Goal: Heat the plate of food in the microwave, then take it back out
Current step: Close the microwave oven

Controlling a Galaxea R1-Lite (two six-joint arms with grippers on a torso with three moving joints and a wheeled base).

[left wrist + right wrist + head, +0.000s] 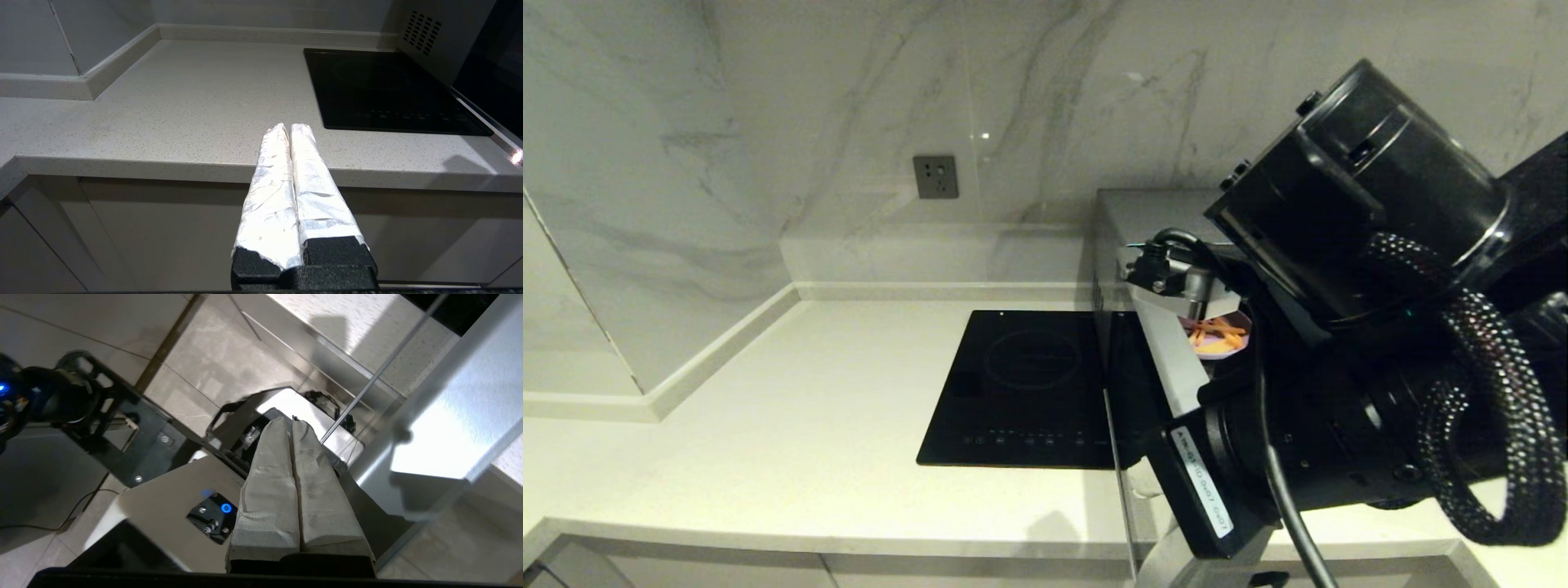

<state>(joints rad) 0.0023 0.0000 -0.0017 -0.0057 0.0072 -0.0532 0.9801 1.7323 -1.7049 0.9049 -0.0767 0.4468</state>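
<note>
The silver microwave (1152, 214) stands at the counter's right, mostly behind my right arm. Its dark glass door (1125, 384) is swung open towards me. In a gap past the arm I see part of the pale plate of food (1217, 336) with orange fries, seemingly inside the oven. My right gripper (291, 420) is shut with nothing between its fingers and points down at my own base, next to the door's edge. My left gripper (289, 127) is parked shut and empty in front of the counter's edge. The microwave's vented side (425, 36) shows in the left wrist view.
A flat black induction cooktop (1029, 384) lies in the counter just left of the microwave. A grey wall socket (935, 176) sits on the marble backsplash. The pale counter (184, 102) runs left to a corner wall.
</note>
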